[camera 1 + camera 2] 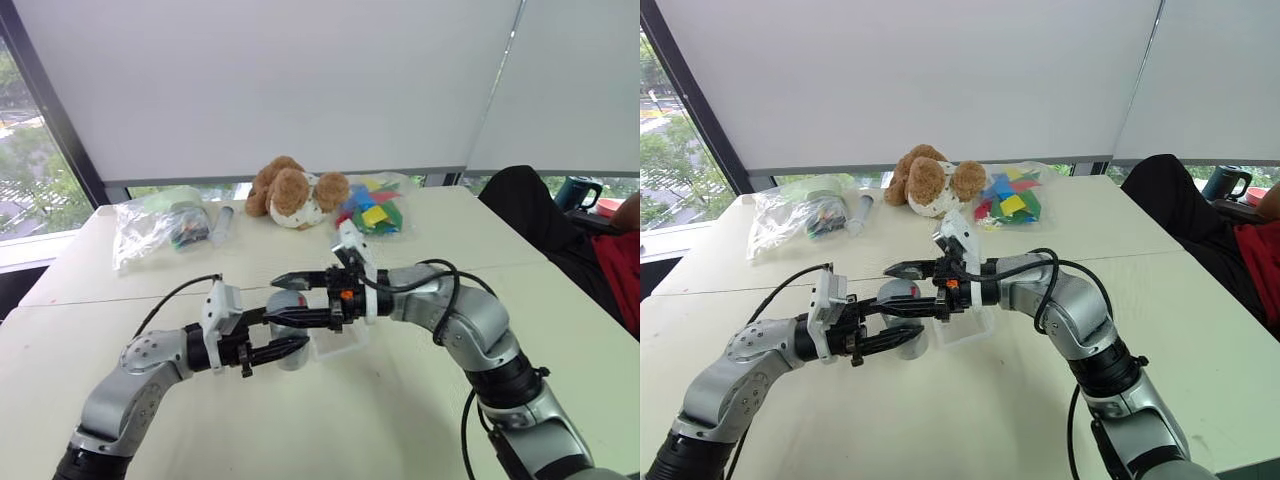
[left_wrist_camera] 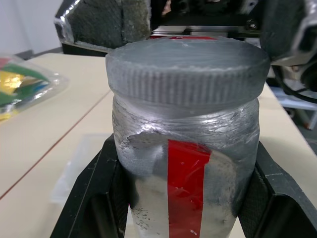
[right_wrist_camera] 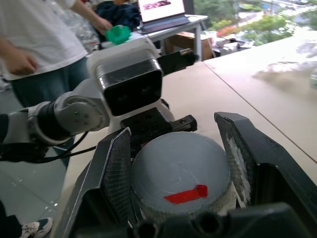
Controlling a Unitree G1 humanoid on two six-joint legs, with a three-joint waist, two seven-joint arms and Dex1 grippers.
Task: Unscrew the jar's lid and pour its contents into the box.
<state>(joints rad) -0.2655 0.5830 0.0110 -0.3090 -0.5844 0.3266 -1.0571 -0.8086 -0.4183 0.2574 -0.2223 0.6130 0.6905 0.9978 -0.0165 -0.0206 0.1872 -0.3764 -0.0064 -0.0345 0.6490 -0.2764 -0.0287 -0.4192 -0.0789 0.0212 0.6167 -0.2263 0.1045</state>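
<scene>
My left gripper [image 1: 283, 336] is shut on the body of the grey jar [image 2: 148, 198], which has a red stripe on its label and is held just above the table. The ribbed grey lid [image 2: 185, 69] sits on top of the jar. My right gripper [image 3: 178, 144] reaches in from the other side, and its padded fingers [image 3: 116, 168] are shut around the lid [image 3: 181, 168]. The clear box [image 1: 342, 343] lies on the table just behind and beside the jar, under my right wrist. The contents are hidden inside the jar.
A plush dog [image 1: 295, 192], a bag of coloured blocks [image 1: 370, 210], a clear plastic bag [image 1: 160, 225] and a slim tube [image 1: 222, 225] lie along the table's far side. A person sits at the right edge [image 1: 620, 260]; another [image 3: 34, 39] stands behind my left arm.
</scene>
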